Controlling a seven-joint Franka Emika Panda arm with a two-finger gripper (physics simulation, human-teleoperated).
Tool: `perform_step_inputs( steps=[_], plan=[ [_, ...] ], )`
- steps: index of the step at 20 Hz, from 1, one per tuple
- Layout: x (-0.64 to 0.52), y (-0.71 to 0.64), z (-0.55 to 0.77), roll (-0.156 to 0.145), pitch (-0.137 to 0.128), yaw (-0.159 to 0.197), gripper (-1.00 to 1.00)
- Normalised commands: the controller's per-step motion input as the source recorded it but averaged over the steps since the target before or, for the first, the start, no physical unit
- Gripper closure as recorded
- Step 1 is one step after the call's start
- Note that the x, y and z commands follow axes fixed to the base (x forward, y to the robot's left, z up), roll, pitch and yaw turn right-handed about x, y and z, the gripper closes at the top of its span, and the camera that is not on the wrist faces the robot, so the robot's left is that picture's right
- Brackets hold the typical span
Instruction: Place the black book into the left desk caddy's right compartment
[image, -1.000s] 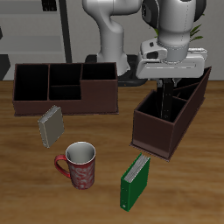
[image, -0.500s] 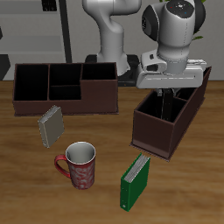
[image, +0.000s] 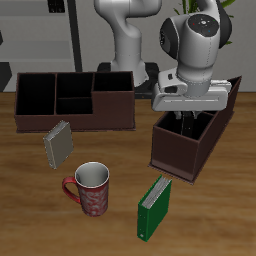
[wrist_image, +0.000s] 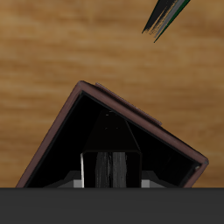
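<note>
The left desk caddy (image: 176, 150) is a dark brown open-topped box set at an angle on the table. My gripper (image: 190, 122) reaches down into its front compartment from above. The fingers are shut on the black book, which is almost wholly sunk inside the caddy and mostly hidden in the exterior view. In the wrist view the black book (wrist_image: 112, 144) hangs as a dark slab inside a compartment, with the caddy's brown rim (wrist_image: 59, 131) around it. I cannot tell whether the book touches the compartment floor.
A second brown caddy (image: 75, 100) with several compartments stands farther back. A grey book (image: 58, 143) stands in front of it. A red mug (image: 90, 188) and a green book (image: 154, 207) stand near the table's front edge.
My gripper has come down with the black book, which now sits much deeper in the caddy. Nothing else has moved.
</note>
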Motion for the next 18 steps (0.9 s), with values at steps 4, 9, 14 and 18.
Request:
perform_step_inputs(
  steps=[4,9,14,18],
  plan=[
    [0.08,-0.01,-0.27,0.004,0.039,-0.012,1.00],
    [-0.02,0.03,-0.08,-0.001,0.018,-0.019,-1.00],
    [-0.03,0.08,0.04,0.016,-0.017,0.008,-1.00],
    [-0.07,0.06,0.01,0.037,-0.001,-0.019,-1.00]
  ],
)
